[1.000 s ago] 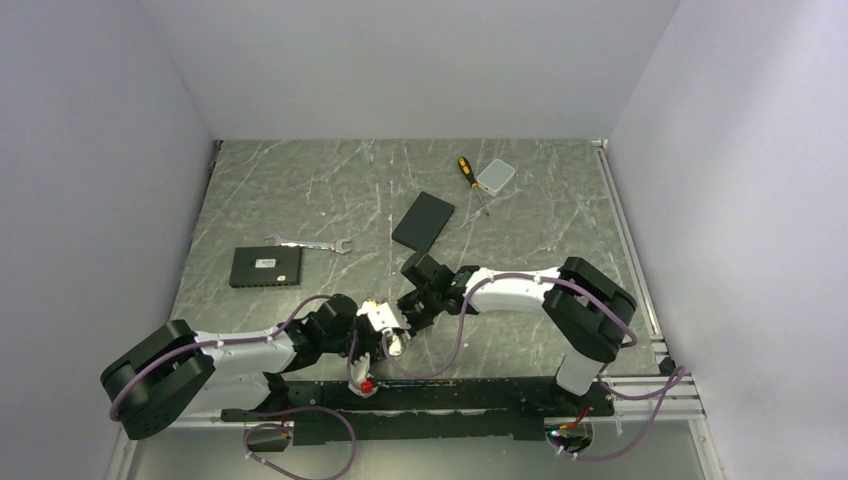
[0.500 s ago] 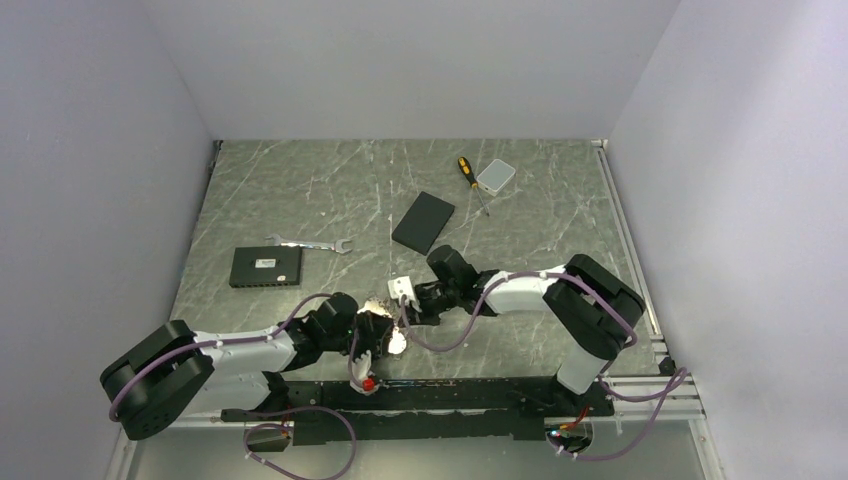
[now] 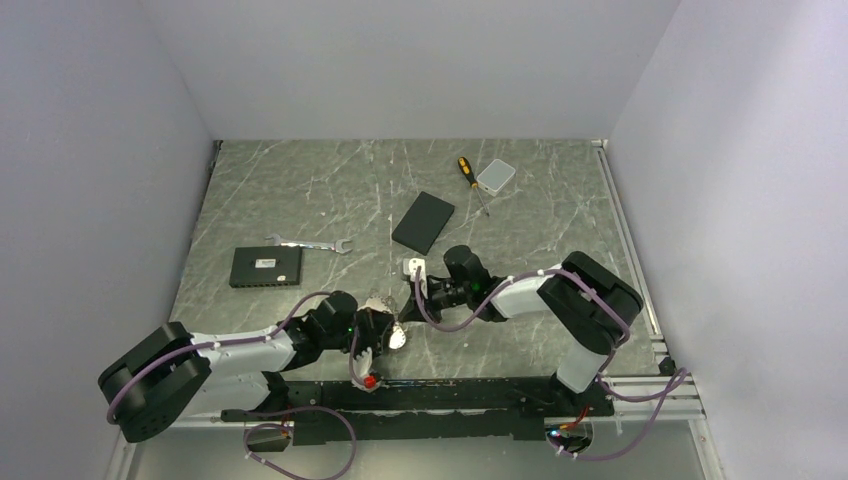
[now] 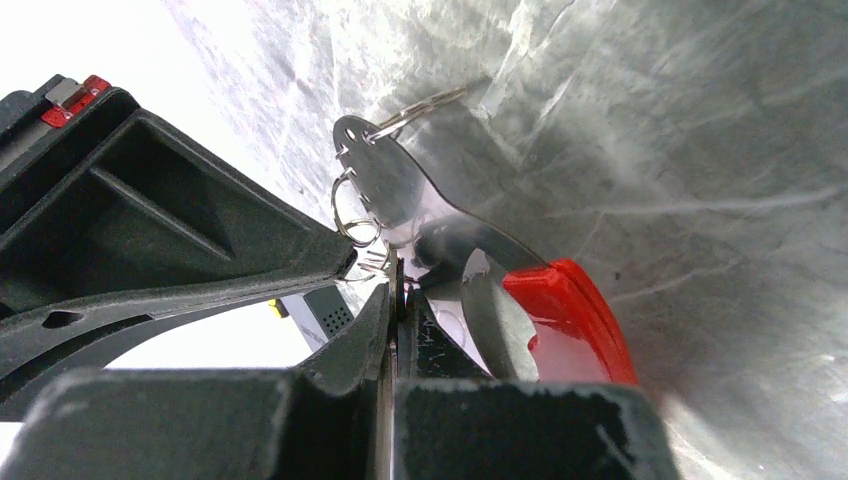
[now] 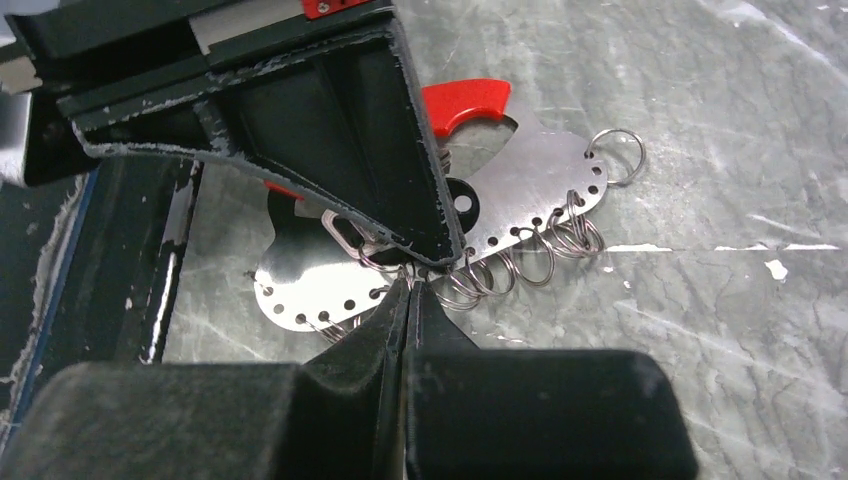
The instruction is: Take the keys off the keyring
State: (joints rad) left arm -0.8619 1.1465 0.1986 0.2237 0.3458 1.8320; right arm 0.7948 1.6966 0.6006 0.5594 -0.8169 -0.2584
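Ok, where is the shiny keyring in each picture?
Top external: keyring lies just below the middle, where the two arms meet.
Left wrist: keyring is in the middle, red part lower right.
Right wrist: keyring is right of centre.
Shared landmark: the grey marbled table.

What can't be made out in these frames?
- Keys: not identifiable. Right wrist view shows only a black disc on the keyring, partly under the left tool.
- Right tool pinch: its own shut fingers hide whether a ring is caught.
- Top view: keyring too small, part under the left tool.
- Left wrist view: upper left blown out.
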